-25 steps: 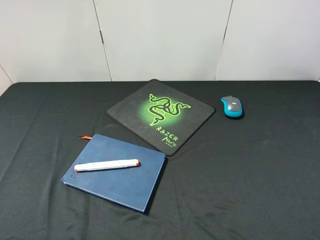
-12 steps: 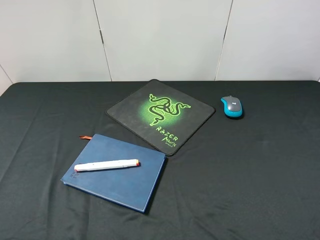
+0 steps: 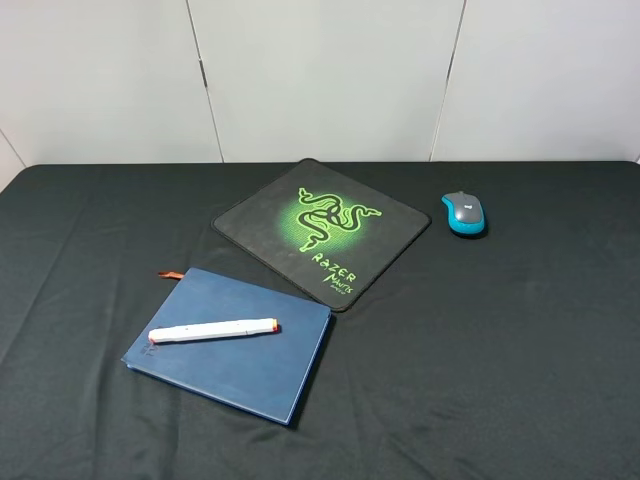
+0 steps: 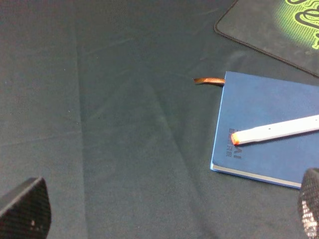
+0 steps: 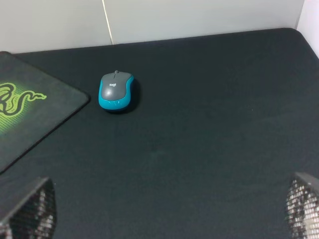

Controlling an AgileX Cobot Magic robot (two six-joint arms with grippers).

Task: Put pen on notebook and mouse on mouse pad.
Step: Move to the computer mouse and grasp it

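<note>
The white pen (image 3: 212, 330) lies flat across the dark blue notebook (image 3: 240, 365) at the front left of the table; the left wrist view shows the pen (image 4: 276, 130) on the notebook (image 4: 269, 154). The teal mouse (image 3: 463, 213) sits on the black cloth, right of the black mouse pad (image 3: 320, 228) and not touching it. In the right wrist view the mouse (image 5: 115, 90) lies beside the pad's corner (image 5: 30, 114). My left gripper (image 4: 167, 214) is open, well short of the notebook. My right gripper (image 5: 172, 211) is open, well back from the mouse. Neither arm shows in the high view.
A black cloth covers the whole table (image 3: 520, 350). A white panelled wall (image 3: 320, 70) stands behind the far edge. The notebook's orange ribbon (image 4: 208, 80) pokes out onto the cloth.
</note>
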